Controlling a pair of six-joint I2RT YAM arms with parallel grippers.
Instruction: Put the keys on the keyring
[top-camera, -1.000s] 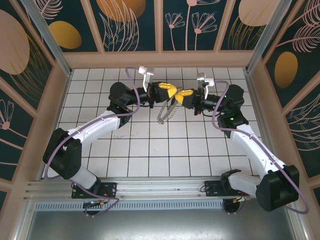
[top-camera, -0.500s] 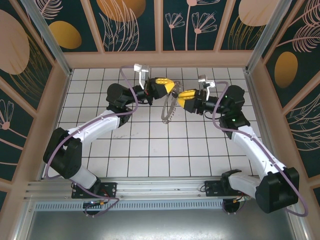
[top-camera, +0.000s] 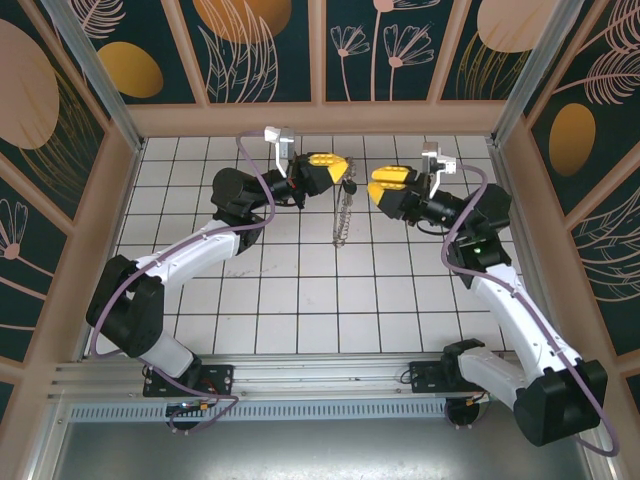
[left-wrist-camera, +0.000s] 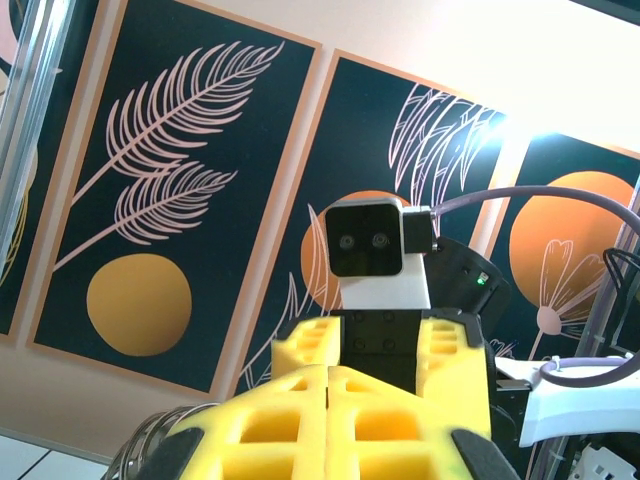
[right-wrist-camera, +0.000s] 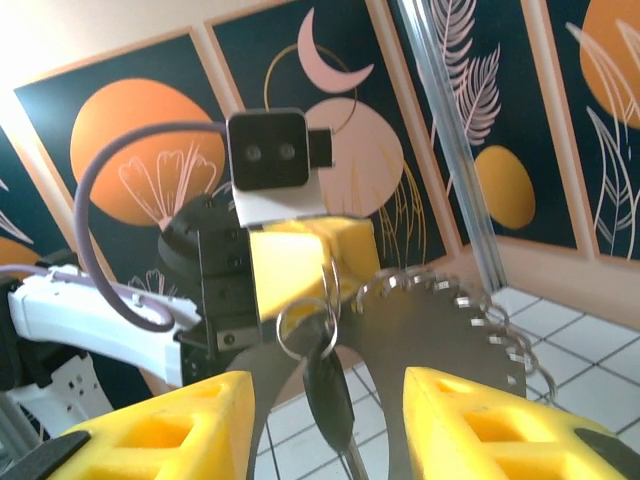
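Note:
My left gripper is shut on the top of the keyring, a thin silvery loop fringed with tiny rings that hangs down over the tiles. In the right wrist view the keyring dangles from the left gripper. A key with a black head hangs there from a small split ring. My right gripper stands open a little to the right of the loop, its yellow fingers apart and holding nothing. In the left wrist view the left gripper has its pads pressed together, facing the right gripper.
White tiled floor lies below both raised arms. Patterned dark wall panels and metal corner posts enclose the cell. A purple cable loops beside the right arm.
My right gripper has opened and drawn back to the right, away from the left one. The keyring, bunched between both grippers before, now hangs straight from the left gripper with the key on it.

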